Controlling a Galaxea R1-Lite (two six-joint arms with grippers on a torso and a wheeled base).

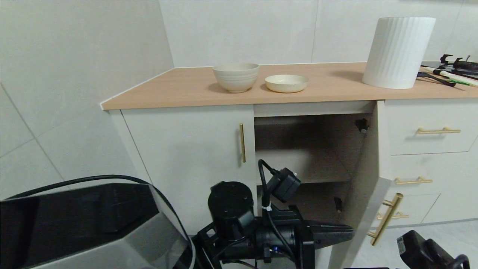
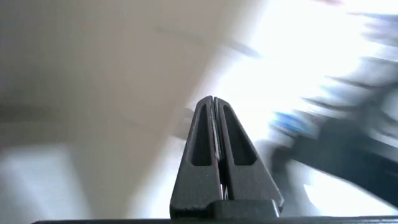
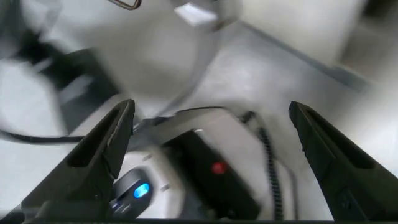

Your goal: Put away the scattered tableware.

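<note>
The head view shows a bowl (image 1: 236,76) just beside a dish (image 1: 286,83) on the worktop (image 1: 179,89), while the wrist views show the left gripper (image 2: 214,109) with jaws pressed together and the right gripper (image 3: 211,106) with jaws spread.

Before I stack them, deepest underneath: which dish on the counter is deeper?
The ribbed bowl on the left; it stands clearly taller, with steeper sides, than the shallow dish to its right.

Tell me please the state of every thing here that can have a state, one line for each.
Left hand: shut, holding nothing.
Right hand: open, holding nothing.
Bowl: upright on the countertop.
Shallow dish: upright, empty.
Left cabinet door: shut.
Right cabinet door: open.
Drawers: shut.
White ribbed container: upright.
</note>
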